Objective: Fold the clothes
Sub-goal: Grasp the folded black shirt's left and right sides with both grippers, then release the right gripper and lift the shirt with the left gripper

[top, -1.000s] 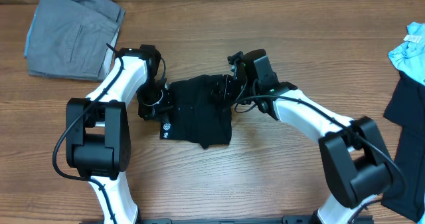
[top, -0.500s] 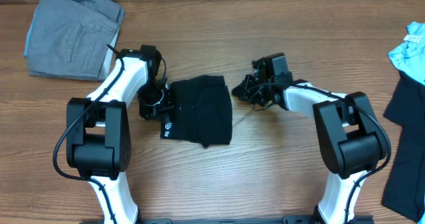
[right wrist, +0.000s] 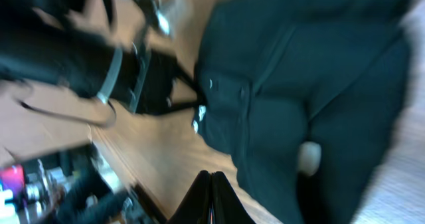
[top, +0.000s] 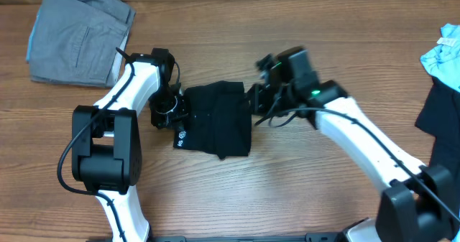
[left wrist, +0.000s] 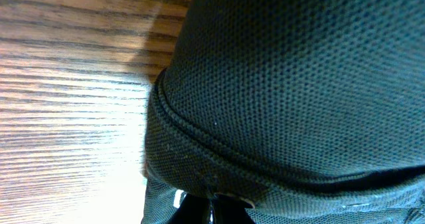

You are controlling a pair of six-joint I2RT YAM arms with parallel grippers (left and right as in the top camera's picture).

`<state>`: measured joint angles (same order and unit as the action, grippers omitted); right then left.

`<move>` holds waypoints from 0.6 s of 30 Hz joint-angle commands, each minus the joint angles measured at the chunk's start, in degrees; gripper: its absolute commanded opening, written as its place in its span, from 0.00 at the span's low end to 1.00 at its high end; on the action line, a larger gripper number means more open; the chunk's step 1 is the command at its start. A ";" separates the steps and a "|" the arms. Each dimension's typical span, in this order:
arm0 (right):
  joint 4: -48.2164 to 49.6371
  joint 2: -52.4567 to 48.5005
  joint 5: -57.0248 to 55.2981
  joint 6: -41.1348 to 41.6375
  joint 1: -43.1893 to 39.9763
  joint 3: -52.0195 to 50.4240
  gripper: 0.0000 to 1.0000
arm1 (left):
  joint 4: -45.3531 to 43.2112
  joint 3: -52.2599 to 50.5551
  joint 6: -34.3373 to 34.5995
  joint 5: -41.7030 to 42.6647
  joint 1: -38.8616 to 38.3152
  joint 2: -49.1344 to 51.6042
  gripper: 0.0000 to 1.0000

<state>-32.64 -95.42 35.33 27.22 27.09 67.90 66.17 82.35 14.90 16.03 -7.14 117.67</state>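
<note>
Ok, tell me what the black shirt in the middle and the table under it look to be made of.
Black shirt: probably a synthetic sports knit, matte. The left wrist view shows a fine mesh of tiny pits and a stitched hem.
Table: wood or wood-look laminate, smooth with a slight sheen. It shows long brown grain lines and a glare patch.

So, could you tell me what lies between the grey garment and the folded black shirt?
In the overhead view, only the left arm crosses the bare table between the grey garment and the black shirt.
</note>
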 commanded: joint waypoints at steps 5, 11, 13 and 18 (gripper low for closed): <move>0.79 -12.59 -0.70 0.57 3.91 -2.12 0.04 | 0.22 -0.33 -0.31 0.52 -0.42 -0.57 0.05; -4.55 -16.63 -6.27 3.32 0.48 -2.75 0.04 | 0.66 -0.33 -0.74 -0.04 -0.39 -0.57 0.04; -8.74 -15.17 -11.82 3.48 -0.39 -2.10 0.04 | 1.36 -0.33 -0.68 -1.97 -0.28 -0.57 0.04; -19.54 -8.02 -24.00 5.64 -1.09 2.27 0.04 | 5.42 1.16 2.08 -8.02 -0.11 -0.92 0.04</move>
<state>-50.17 -109.08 20.91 31.46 26.52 66.43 69.63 82.32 15.20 12.60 -7.14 117.67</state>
